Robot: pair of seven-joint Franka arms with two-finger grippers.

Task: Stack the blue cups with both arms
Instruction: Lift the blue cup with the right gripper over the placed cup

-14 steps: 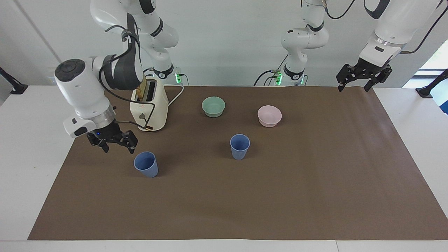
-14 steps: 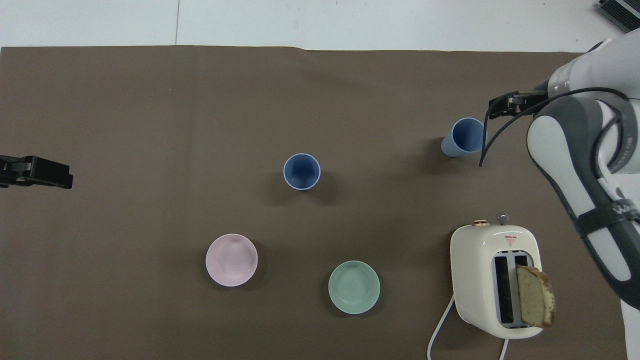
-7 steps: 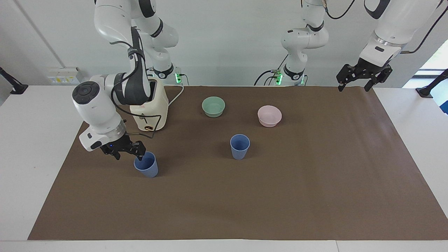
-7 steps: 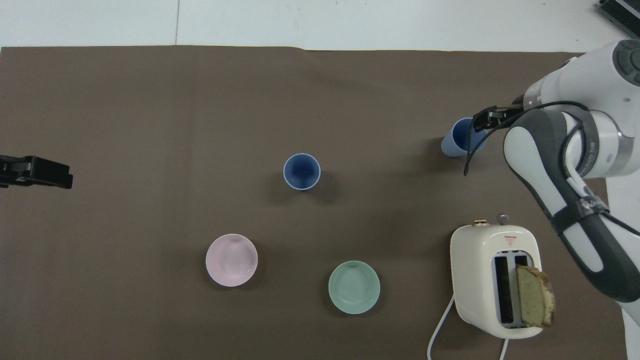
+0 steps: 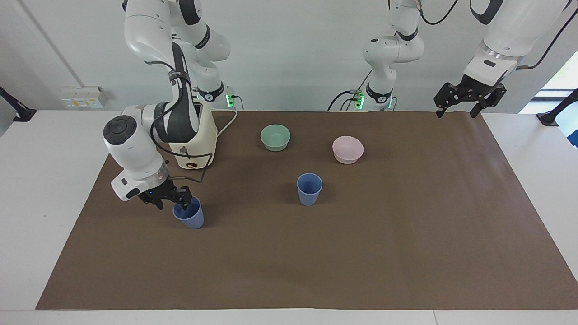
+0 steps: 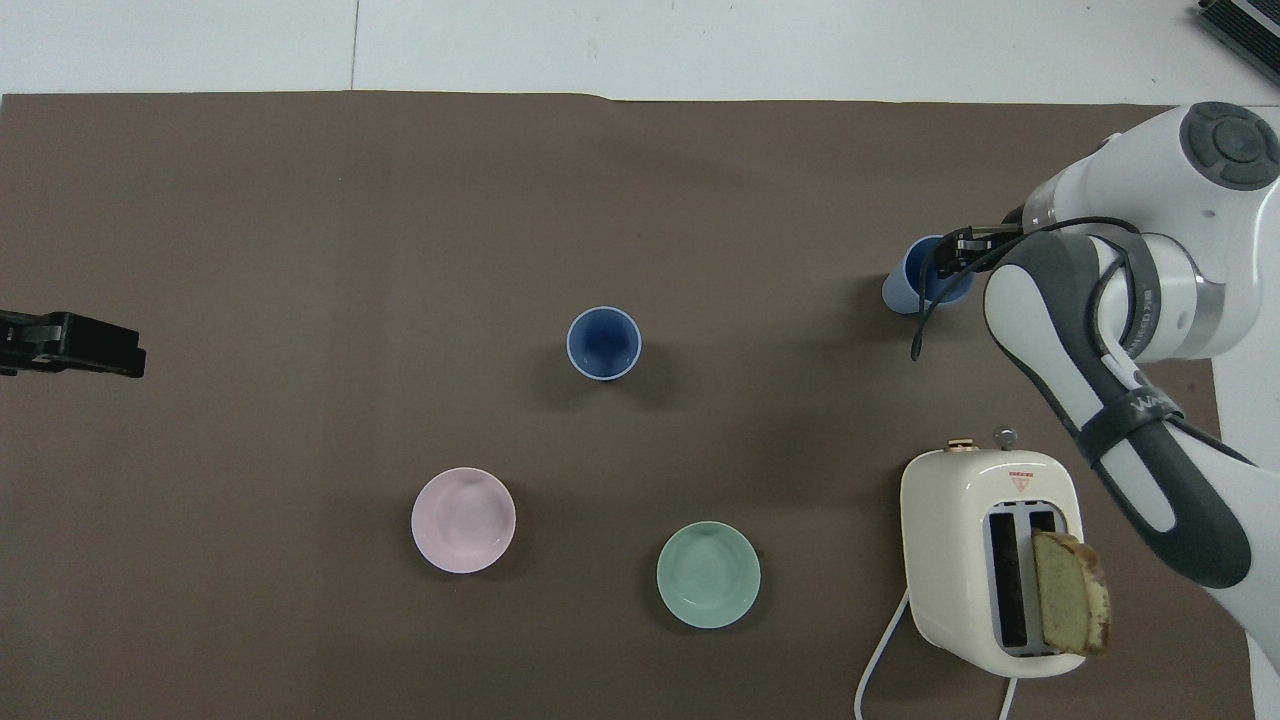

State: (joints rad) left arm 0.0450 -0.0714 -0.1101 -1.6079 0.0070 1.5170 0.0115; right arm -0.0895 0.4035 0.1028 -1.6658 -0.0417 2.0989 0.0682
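Note:
Two blue cups stand upright on the brown mat. One (image 5: 309, 189) is at the middle, also in the overhead view (image 6: 603, 343). The other (image 5: 192, 217) is toward the right arm's end, also in the overhead view (image 6: 903, 292). My right gripper (image 5: 171, 202) is low at this second cup's rim and open. One finger reaches into the cup's mouth and the other stays outside the wall. It also shows in the overhead view (image 6: 950, 255). My left gripper (image 5: 457, 110) waits open in the air over the mat's edge at the left arm's end, and its tip shows in the overhead view (image 6: 75, 345).
A cream toaster (image 5: 201, 135) with a slice of bread (image 6: 1070, 590) in one slot stands nearer to the robots than the right gripper's cup. A mint-green bowl (image 5: 275, 136) and a pale pink bowl (image 5: 347, 149) sit nearer to the robots than the middle cup.
My right gripper has moved almost straight down from above the cup to its rim, with one finger now in the mouth. The cups and the left arm have not moved.

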